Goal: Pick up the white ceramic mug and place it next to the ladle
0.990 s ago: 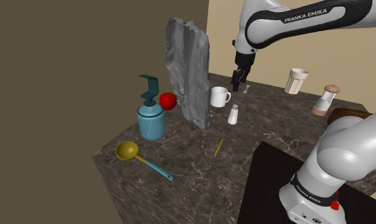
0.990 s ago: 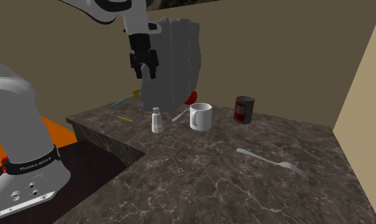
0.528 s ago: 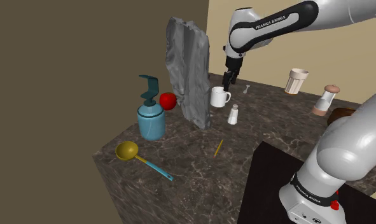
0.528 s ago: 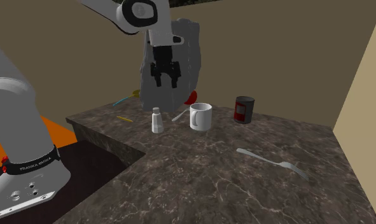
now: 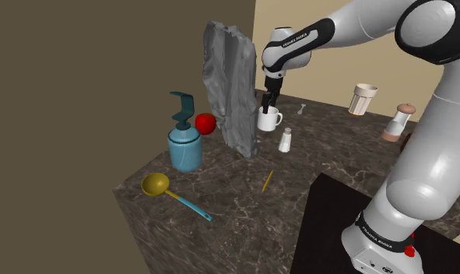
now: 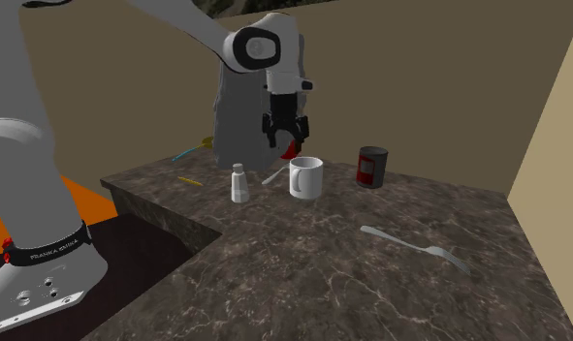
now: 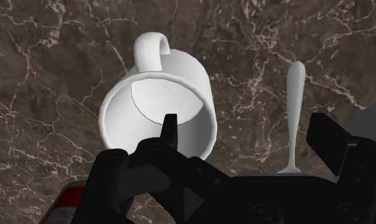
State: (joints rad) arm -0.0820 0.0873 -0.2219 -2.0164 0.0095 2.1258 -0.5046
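Nearest the shoulder camera, the ladle lay flat at the front corner of the dark, white-veined worktop. It had a mustard-yellow bowl and a slim teal handle. A thin yellow stick lay off to the shoulder view's right of it. A teal pump dispenser stood just behind the ladle.

Further back stood a small white shaker. Just beyond it was the mug, upright, near a tall rough grey slab and well apart from the ladle. Its handle pointed toward the shoulder view's right.

The gripper hung directly over the mug, close above the rim, fingers spread and holding nothing. In the wrist view one fingertip sat over the mug's mouth and the other outside the wall, straddling a rim section to one side of the handle.

Judgement: the mug was a plain white, smooth, empty cylinder, so rigid, fairly light, likely slippery, and liable to chip if knocked. Pinching the wall over the rim looked the soundest hold, since the handle loop seemed narrow. It calls for a firm closure, a vertical lift and a soft set-down.

Beyond the mug lay a grey fork. Farthest back stood a beige ribbed cup.
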